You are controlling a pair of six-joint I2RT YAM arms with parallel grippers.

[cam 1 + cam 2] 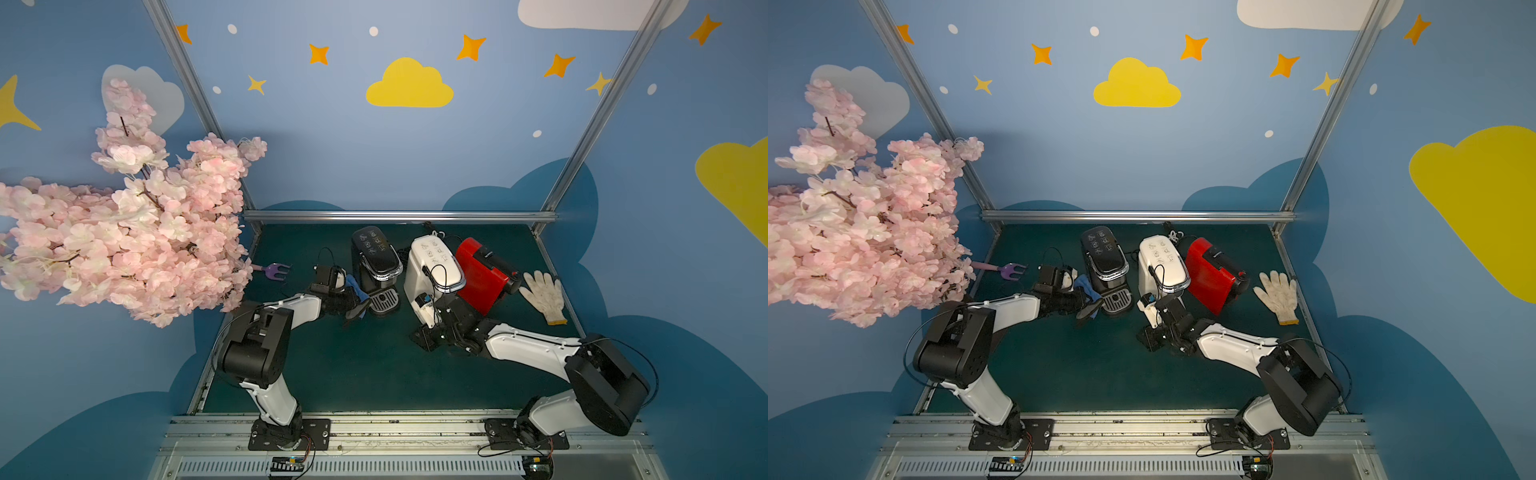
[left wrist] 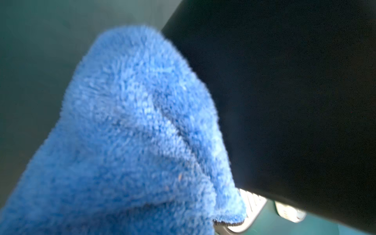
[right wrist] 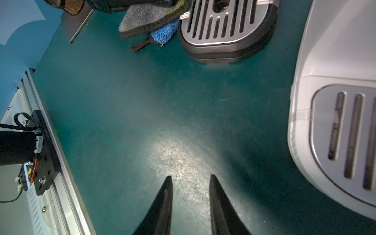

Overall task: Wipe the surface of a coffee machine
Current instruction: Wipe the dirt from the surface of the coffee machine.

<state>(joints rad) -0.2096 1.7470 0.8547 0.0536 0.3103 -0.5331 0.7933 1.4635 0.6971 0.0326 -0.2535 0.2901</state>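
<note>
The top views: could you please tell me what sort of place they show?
Likely a staged robot test booth, not a kitchen: painted walls, an aluminium frame, and coffee machines on a green table.

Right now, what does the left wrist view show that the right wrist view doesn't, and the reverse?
Only left wrist: the dark side wall of the black coffee machine, close up. Only right wrist: the right gripper, jaws apart and empty, and the base of the white coffee machine. Both: the blue cloth, the black machine's drip tray, the green mat.
</note>
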